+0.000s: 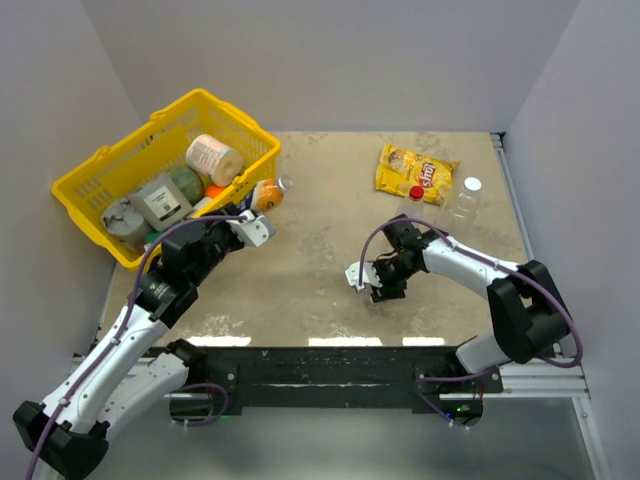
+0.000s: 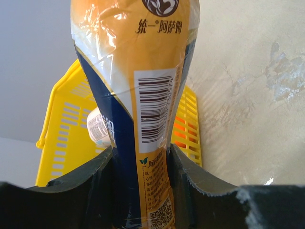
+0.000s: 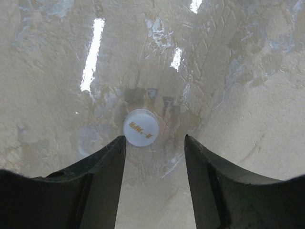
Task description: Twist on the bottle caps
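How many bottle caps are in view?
3. A red cap beside the snack bag, a white cap on the clear bottle, a second white cap on the table before the right jaws. The basket may hide more.

Plain grey walls (image 1: 330, 60) on 3 sides, beige mottled tabletop (image 1: 320, 270) w/ strip-light glare (image 1: 345, 341).

I see a yellow basket (image 1: 125, 142) at the far left of the table (image 1: 310, 260), tilted against the wall. In it are 1 white roll (image 1: 213, 158) and a grey labelled packet (image 1: 160, 200). A yellow snack bag (image 1: 415, 172) lies flat far right, well apart.
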You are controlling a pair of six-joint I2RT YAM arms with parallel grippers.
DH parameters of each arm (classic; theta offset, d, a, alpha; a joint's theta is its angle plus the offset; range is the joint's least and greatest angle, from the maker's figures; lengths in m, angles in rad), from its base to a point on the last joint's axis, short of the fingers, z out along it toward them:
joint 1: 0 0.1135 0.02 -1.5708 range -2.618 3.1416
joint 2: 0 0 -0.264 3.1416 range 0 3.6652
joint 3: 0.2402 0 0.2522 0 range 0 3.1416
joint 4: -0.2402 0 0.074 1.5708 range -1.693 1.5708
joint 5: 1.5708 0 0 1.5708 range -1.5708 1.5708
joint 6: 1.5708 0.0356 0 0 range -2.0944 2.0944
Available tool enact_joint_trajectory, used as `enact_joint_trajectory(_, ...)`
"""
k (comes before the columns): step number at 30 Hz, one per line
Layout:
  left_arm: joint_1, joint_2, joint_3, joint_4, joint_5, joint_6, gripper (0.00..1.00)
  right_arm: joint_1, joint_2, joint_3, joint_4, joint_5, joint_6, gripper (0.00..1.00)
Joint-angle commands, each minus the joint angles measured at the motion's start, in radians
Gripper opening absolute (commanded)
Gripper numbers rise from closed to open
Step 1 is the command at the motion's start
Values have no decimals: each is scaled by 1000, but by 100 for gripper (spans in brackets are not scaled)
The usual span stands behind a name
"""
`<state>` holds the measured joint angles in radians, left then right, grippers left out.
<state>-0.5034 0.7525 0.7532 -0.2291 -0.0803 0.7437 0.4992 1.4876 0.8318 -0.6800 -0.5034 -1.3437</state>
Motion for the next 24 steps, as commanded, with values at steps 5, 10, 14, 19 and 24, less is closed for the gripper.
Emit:
enact_joint_trajectory(5,9,11,25,25,14,-14,0,6,8,-19,10,3,-110,54)
enact_joint_trajectory(10,11,11,15,28,11,-12,0,7,-7,-34,-42,-4,-164,52)
enact_joint_trajectory(14,11,11,12,34,13,-12,0,19,-20,-43,-47,-14,-172,51)
enact_joint_trajectory(19,11,13,9,39,13,-12,0,41,-16,-45,-7,-15,-124,51)
enact_joint_trajectory(24,12,10,8,34,10,-10,0,47,-1,-27,46,-24,-55,51)
